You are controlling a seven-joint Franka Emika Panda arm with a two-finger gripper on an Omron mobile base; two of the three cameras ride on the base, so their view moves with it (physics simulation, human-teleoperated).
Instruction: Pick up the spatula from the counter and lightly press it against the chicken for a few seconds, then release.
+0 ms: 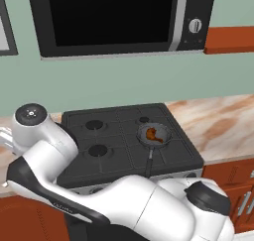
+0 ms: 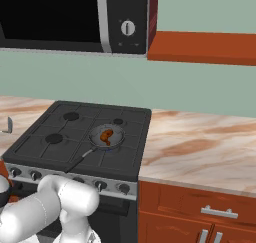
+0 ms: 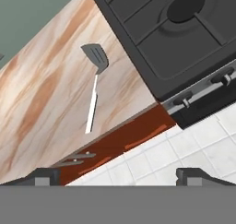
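One chicken piece in pan, spatula flat on counter

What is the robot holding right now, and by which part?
Nothing. The gripper is open and empty; the spatula lies untouched on the counter.

Black microwave hangs above the stove, a pan on it
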